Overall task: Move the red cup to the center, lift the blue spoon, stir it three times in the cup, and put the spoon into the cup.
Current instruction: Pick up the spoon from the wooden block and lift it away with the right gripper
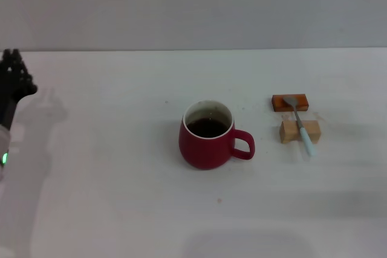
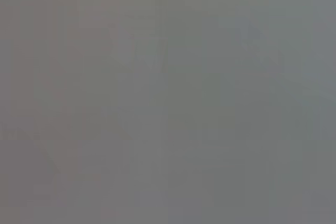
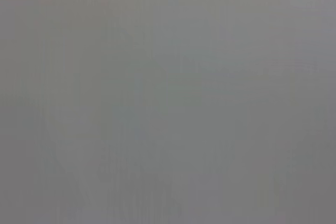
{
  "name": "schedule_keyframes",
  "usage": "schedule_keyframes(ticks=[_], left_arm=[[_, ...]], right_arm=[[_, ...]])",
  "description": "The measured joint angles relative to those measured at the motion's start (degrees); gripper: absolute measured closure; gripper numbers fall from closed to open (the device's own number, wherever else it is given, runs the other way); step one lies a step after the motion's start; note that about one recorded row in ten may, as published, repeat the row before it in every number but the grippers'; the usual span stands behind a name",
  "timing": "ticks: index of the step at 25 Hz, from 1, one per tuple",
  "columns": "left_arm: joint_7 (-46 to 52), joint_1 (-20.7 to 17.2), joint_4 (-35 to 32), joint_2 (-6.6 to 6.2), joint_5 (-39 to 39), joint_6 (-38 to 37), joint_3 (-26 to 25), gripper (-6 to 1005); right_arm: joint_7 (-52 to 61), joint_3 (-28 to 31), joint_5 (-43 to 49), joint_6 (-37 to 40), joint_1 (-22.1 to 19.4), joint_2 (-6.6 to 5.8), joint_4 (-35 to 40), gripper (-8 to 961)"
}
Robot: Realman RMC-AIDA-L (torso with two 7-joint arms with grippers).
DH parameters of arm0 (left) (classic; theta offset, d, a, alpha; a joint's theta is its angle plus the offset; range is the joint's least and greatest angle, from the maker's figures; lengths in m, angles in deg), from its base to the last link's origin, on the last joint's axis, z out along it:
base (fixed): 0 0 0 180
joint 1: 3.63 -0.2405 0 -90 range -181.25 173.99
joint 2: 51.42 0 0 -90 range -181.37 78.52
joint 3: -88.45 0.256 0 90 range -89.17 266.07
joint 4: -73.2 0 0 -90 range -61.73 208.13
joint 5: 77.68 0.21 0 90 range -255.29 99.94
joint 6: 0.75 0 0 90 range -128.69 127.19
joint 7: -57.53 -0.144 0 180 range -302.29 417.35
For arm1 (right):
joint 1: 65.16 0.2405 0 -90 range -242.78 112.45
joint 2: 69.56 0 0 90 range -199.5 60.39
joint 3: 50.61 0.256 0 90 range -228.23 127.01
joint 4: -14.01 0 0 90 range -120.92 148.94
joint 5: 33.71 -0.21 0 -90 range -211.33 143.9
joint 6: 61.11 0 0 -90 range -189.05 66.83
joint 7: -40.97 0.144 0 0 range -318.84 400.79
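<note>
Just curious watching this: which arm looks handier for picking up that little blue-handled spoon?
Probably the right. The slim blue-handled metal spoon lies right of the dark red mug, while the left gripper sits at the table's far left. The right arm isn't visible.

An orange-brown block [image 1: 290,102] lies flat on the white surface [image 1: 121,197]; a pale wooden block [image 1: 300,131] sits just in front of it; a grey wall [image 1: 193,4] stands behind.
</note>
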State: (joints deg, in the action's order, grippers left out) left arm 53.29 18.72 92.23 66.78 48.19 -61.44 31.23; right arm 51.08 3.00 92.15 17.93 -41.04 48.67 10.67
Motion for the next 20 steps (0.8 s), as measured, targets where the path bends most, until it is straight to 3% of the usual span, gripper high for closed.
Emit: schedule_keyframes(ticks=[8, 14, 18, 20], left_arm=[[8.33, -0.18, -3.27, -0.20, 0.46, 0.92, -3.80, 761], [8.69, 0.28, -4.31, -0.40, 0.60, 1.77, -4.09, 632], [8.60, 0.99, -4.99, -0.42, 0.62, 1.80, -4.13, 546], [8.59, 1.37, -5.50, -0.42, 0.62, 1.81, -4.14, 339]], right_arm=[[0.00, -0.10, 0.00, -0.01, -0.21, 0.15, 0.00, 192], [-0.15, -0.49, 0.37, 0.51, -1.55, 0.58, -0.75, 192], [-4.38, -0.59, 0.48, 0.91, -6.07, 0.70, -6.96, 193], [-9.50, -0.64, 0.57, 0.22, -11.40, 0.69, -15.12, 193]])
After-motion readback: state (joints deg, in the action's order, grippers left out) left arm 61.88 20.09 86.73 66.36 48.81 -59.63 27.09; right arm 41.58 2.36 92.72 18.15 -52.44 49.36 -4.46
